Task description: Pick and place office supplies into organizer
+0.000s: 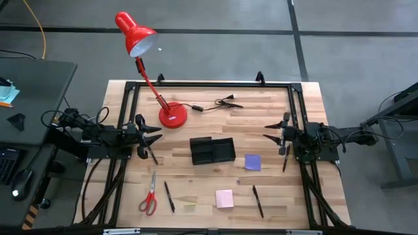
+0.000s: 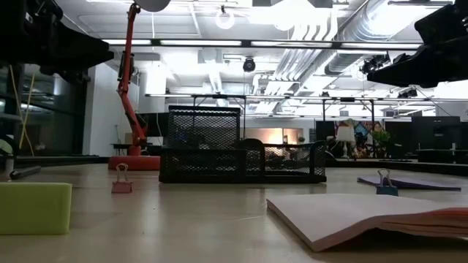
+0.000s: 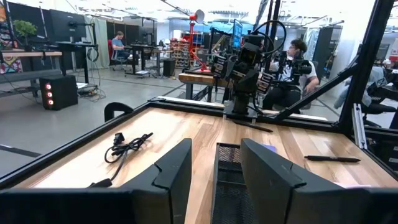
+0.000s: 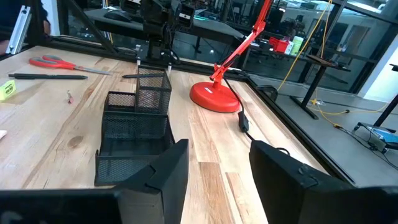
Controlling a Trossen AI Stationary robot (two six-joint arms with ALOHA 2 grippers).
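My left gripper (image 1: 154,137) and right gripper (image 1: 269,132) hover at mid-frame edges, fingers apart, empty. The organizer (image 1: 212,151) sits centre; scissors (image 1: 149,195), pens (image 1: 169,196) and pads (image 1: 224,198) lie below. Thin pens could slip from a shallow pinch.

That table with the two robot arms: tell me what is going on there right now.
Nothing is being handled yet. The left gripper and the right gripper hang open and empty at the table's sides, facing the black mesh organizer in the middle. The supplies all lie loose on the wood: red-handled scissors, four black pens, a purple sticky pad and a pink one. The red desk lamp stands behind the organizer.
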